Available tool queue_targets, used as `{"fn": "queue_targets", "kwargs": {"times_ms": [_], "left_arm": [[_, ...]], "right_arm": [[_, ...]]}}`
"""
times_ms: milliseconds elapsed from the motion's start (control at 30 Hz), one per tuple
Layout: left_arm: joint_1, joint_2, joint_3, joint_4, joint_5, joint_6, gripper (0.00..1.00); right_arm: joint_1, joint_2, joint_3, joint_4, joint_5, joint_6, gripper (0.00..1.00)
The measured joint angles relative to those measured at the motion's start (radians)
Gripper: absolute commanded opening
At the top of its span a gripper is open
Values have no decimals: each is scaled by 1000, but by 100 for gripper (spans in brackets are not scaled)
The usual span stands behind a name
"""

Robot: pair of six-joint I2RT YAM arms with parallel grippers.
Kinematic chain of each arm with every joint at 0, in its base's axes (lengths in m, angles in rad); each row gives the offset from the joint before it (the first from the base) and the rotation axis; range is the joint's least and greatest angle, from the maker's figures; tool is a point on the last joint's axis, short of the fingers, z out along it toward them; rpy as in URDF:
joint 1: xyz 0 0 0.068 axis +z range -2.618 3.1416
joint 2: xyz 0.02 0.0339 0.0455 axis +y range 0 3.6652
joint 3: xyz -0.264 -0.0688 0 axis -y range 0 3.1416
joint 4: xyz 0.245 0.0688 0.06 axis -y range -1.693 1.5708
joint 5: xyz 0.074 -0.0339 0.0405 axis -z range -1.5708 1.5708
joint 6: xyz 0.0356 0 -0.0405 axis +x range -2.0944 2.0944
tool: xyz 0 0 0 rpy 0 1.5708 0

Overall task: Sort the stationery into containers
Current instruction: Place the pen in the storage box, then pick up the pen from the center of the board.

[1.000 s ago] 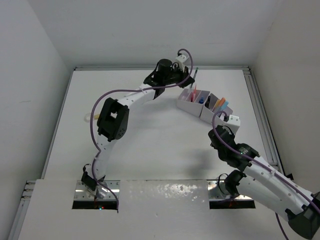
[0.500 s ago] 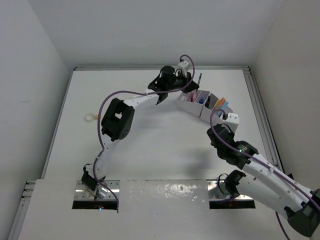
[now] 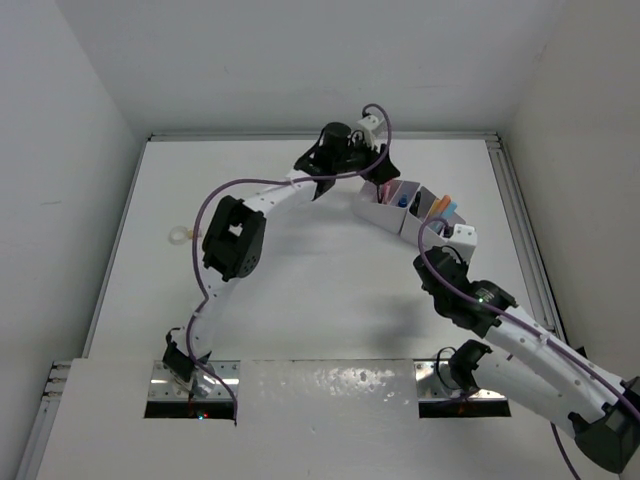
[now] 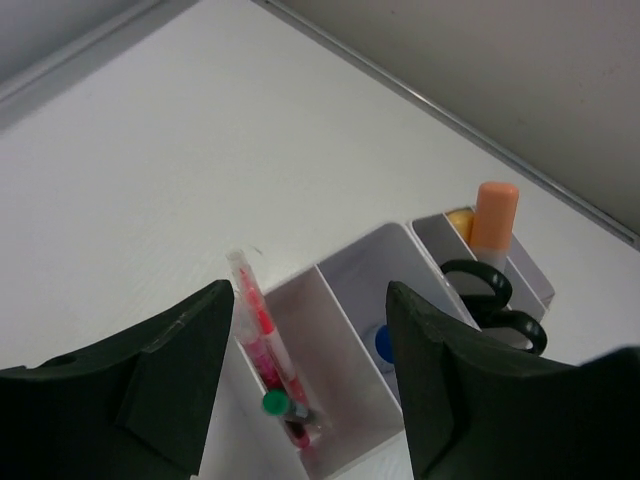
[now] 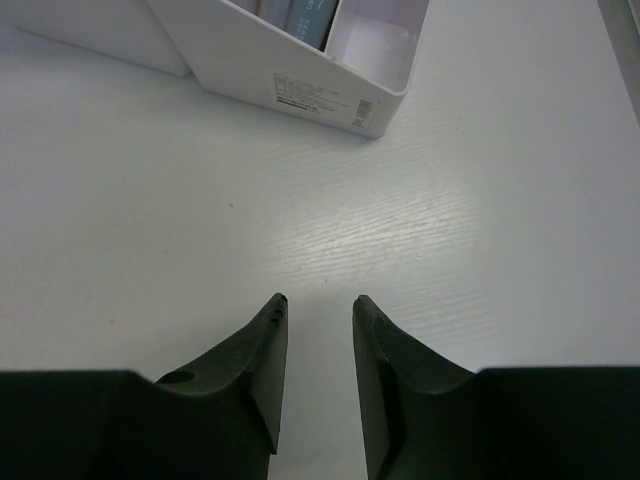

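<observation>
The left arm (image 3: 275,196) and right arm (image 3: 545,368) share one build: glossy white link shells joined by bulky black joint housings (image 3: 232,240). A thin purple cable (image 3: 212,197) loops loosely along each arm, and a small white block (image 3: 372,124) sits at each wrist. The left gripper (image 4: 305,300) and right gripper (image 5: 318,300) have matte black, wedge-shaped fingers (image 5: 250,365) with rounded tips.

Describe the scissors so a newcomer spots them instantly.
Find the white organizer at the table's far right. In one compartment, right beside the upright orange marker, stand the scissors: the only thing with black loop handles.
</observation>
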Motion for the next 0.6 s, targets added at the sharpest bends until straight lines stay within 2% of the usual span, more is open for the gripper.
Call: {"fn": "queue_targets", "kwargs": {"times_ms": [133,200,267,333,467,600], "left_arm": [[36,-38,151,-232,-57,86,57],[77,-120,164,-384,-106,176,60],[136,-236,130,-533,-166,279,68],[213,-381,39,-660,-229,383,74],[388,-620,-154,-898,-350,539,76],[526,-753,-496,-1017,-426,604,77]], "right_arm": [[0,21,14,3,-5,-18,33],[3,42,16,7,-11,-24,34],[11,64,16,15,-21,-31,39],[22,87,16,38,-31,-41,41],[43,151,16,98,-50,-71,44],[51,232,35,134,-68,-106,44]]}}
